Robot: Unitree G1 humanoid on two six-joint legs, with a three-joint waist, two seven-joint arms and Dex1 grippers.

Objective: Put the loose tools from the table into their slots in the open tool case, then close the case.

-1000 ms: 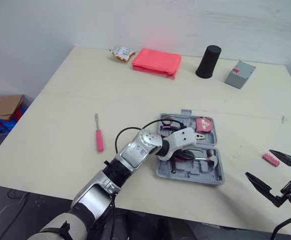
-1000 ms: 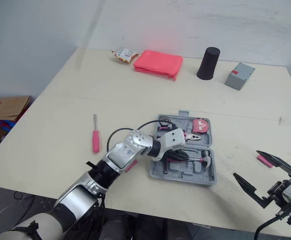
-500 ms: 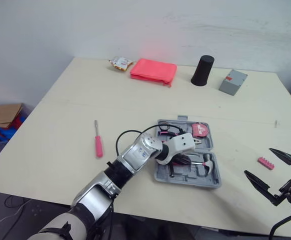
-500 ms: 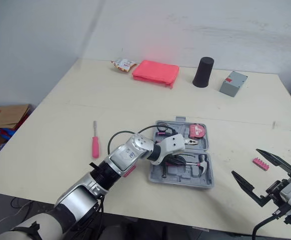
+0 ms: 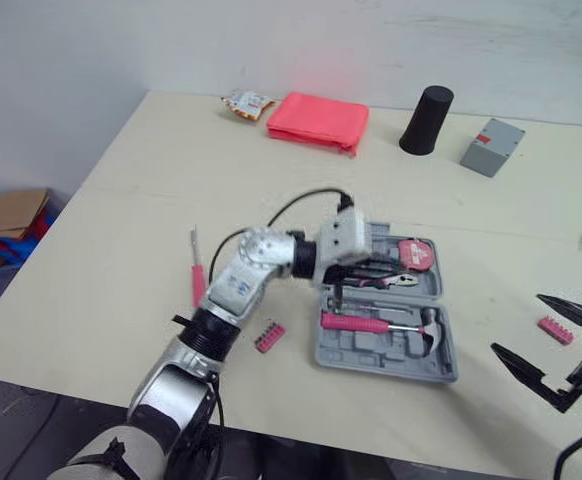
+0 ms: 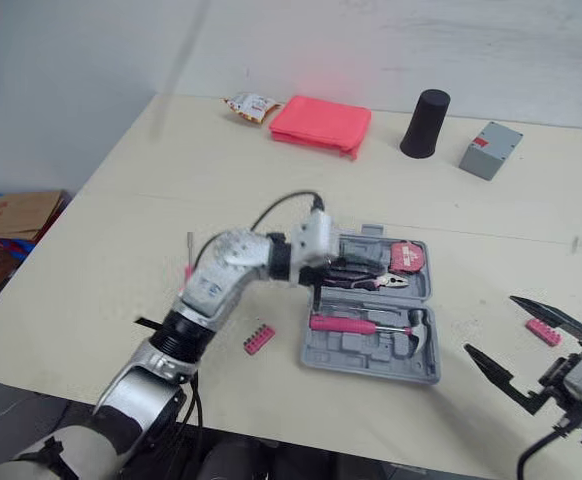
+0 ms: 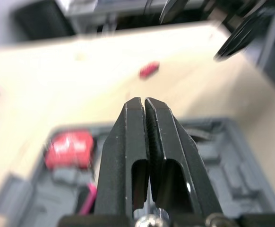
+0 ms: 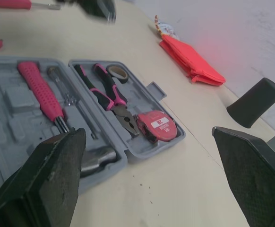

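Note:
The grey tool case (image 5: 391, 352) lies open near the table's front edge. In it lie a pink-handled hammer (image 5: 357, 322), pliers (image 5: 376, 280) and a red tape measure (image 5: 417, 254). My left gripper (image 5: 337, 292) hangs over the case's left side near the hinge, shut with nothing between its fingers (image 7: 130, 142). On the table left of the case lie a pink screwdriver (image 5: 198, 278) and a pink bit holder (image 5: 268, 337). A second pink bit holder (image 5: 554, 329) lies right of the case, just behind my right gripper (image 5: 517, 323), which stands open and apart from everything.
Along the back edge are a snack packet (image 5: 245, 103), a red pouch (image 5: 317, 121), a black cup (image 5: 426, 120) and a grey box (image 5: 493, 147). A cardboard box (image 5: 3, 212) sits on the floor to the left.
My left gripper has pulled back from the case's front half towards the hinge, uncovering the hammer in its slot and the bit holder on the table. The camera has shifted.

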